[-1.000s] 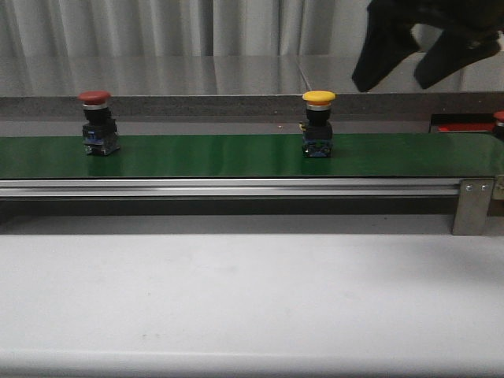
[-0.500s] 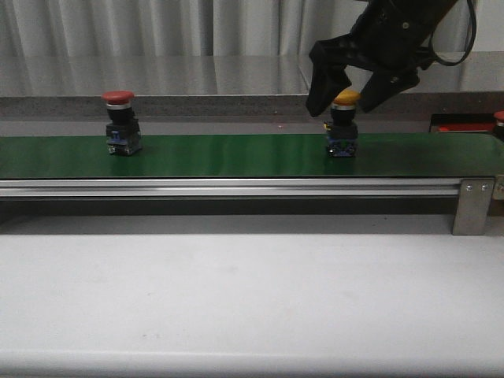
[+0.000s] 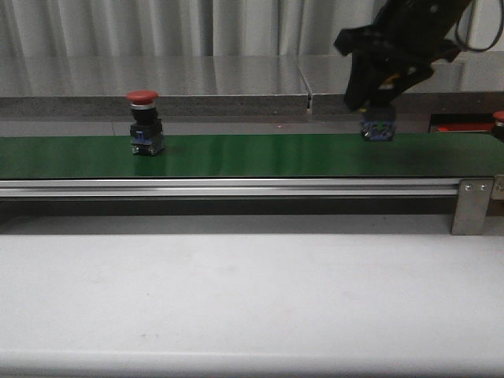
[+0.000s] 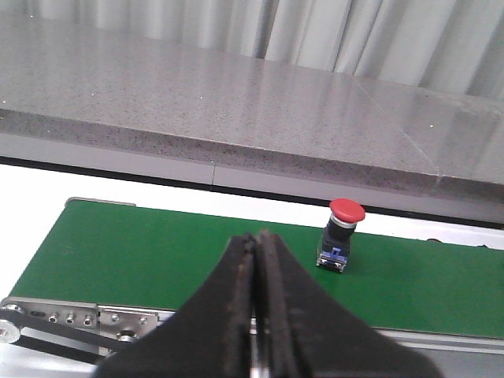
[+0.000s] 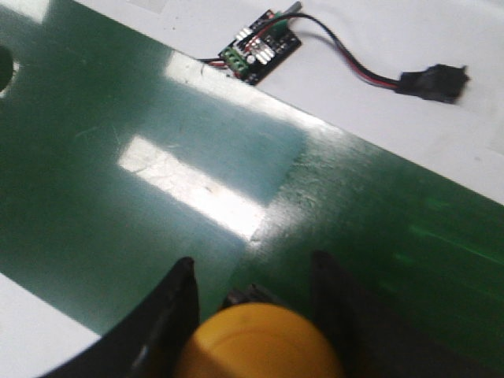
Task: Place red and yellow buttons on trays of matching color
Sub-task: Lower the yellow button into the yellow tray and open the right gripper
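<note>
The yellow button (image 5: 260, 345) has a round yellow cap, which sits between the black fingers (image 5: 183, 295) of my right gripper (image 5: 252, 279). In the front view my right gripper (image 3: 379, 88) hides most of the cap; the button's dark base (image 3: 378, 130) shows, just above the green belt (image 3: 252, 154). A red button (image 3: 142, 122) stands upright on the belt at the left, also in the left wrist view as the red button (image 4: 343, 235). My left gripper (image 4: 256, 238) is shut and empty, short of it. A sliver of the red tray (image 3: 455, 127) shows at the far right.
Another red cap (image 3: 499, 117) pokes in at the right edge. A metal rail (image 3: 236, 187) and bracket (image 3: 473, 206) front the belt, with a white table (image 3: 252, 299) below. A small circuit board (image 5: 260, 46) with wires lies beside the belt. A grey stone ledge (image 4: 236, 102) runs behind.
My right gripper dropped over the yellow button, shut on it and raised it off the belt. The red button rode the belt rightward.
</note>
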